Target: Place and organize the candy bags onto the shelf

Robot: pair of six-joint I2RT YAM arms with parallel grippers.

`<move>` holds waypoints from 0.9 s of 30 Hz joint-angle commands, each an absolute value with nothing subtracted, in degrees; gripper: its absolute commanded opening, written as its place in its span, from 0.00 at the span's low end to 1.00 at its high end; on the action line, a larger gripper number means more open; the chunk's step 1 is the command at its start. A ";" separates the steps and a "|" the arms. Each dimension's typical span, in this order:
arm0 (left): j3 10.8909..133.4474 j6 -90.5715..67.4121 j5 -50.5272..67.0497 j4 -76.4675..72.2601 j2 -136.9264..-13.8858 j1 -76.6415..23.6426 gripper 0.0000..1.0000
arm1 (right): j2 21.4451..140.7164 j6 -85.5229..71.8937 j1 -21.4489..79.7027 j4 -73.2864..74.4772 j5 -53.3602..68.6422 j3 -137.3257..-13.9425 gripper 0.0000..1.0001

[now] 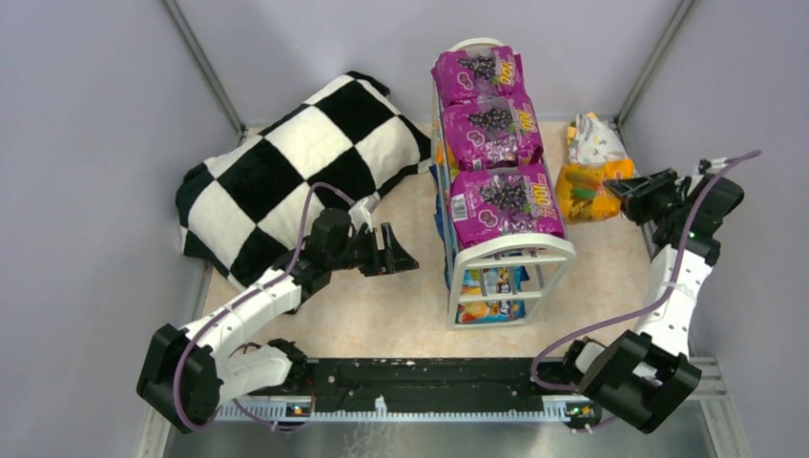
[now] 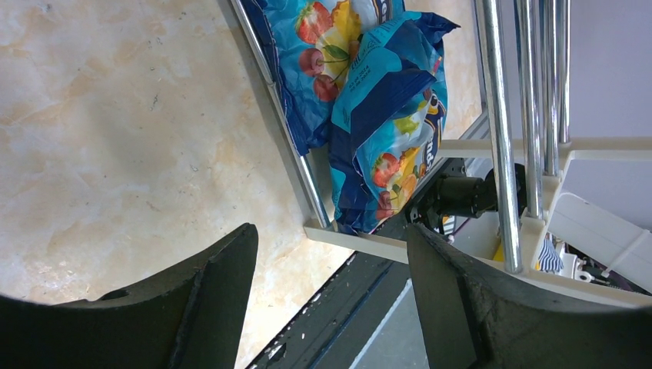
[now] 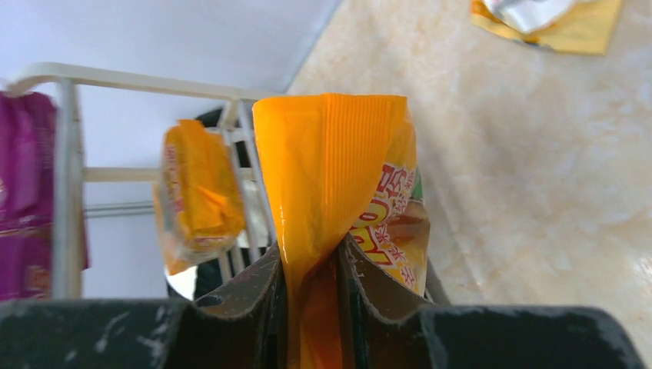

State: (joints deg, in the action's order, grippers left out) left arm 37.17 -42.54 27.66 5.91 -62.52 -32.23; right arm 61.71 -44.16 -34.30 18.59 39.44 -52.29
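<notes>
One checkered cushion [image 1: 305, 162] lies by the table's far left corner. Your left gripper [image 1: 399, 252] is spread open and holds nothing, just left of the shelf [image 1: 510, 250]. The shelf stands in the middle, and its long way runs from the near edge to the far edge. It has three purple bags [image 1: 496, 162] on top. Your right gripper [image 1: 622, 191] is pinched tight on an orange bag [image 1: 582, 196] near the right edge. The shelf lies to its left, so I think you should carry that bag leftward, in through the long side. Another bag [image 1: 596, 138] waits by the far right corner.
</notes>
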 commanded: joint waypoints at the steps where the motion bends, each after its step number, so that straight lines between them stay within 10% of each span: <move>1: 37.41 -43.28 28.48 3.73 -61.96 -31.91 0.77 | 60.94 -49.21 -32.45 14.84 43.93 -64.33 0.00; 27: 36.39 -45.75 31.65 -1.52 -65.94 -31.95 0.77 | 61.34 -71.80 -16.53 0.41 61.18 -51.49 0.00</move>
